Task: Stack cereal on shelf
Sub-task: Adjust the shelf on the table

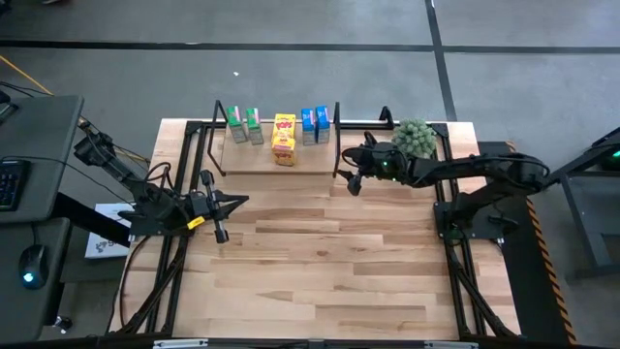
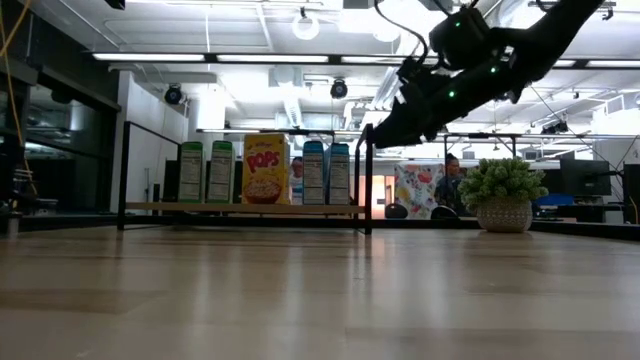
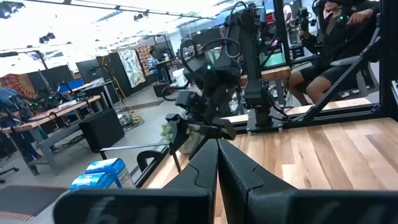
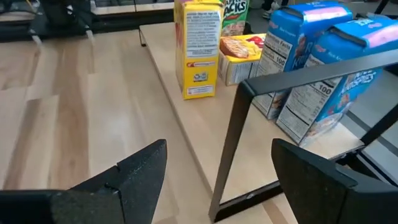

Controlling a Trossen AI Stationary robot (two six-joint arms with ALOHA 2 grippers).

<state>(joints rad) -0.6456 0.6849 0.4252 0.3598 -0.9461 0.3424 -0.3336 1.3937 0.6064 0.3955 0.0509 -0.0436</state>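
Shelf: a low black tube rack (image 1: 215,136) with a light wooden board, set at the far side of the plank tabletop (image 1: 320,262).
Green cereal boxes: two (image 1: 245,125) are stood upright side by side at the board's left end.
Yellow cereal boxes: one Pops box (image 1: 284,124) is laid flat near the board's middle; a second yellow-orange box (image 1: 284,148) is placed just in front of it, and in the right wrist view it is seen upright, narrow side forward.
Blue cereal boxes: two (image 1: 315,125) are stood upright together, right of the yellow ones, just inside the rack's right end frame.
Right gripper (image 1: 351,176): held above the table just outside the rack's right end, raised clear of the board in the low view; the fingers are spread wide and nothing is held between them.
Left gripper (image 1: 235,202): held over the left part of the table, well apart from the rack; the fingers are pressed together and nothing is gripped.
Potted plant (image 1: 415,137): a round fuzzy green plant in a pale pot, placed at the far right of the table, beside the right arm.
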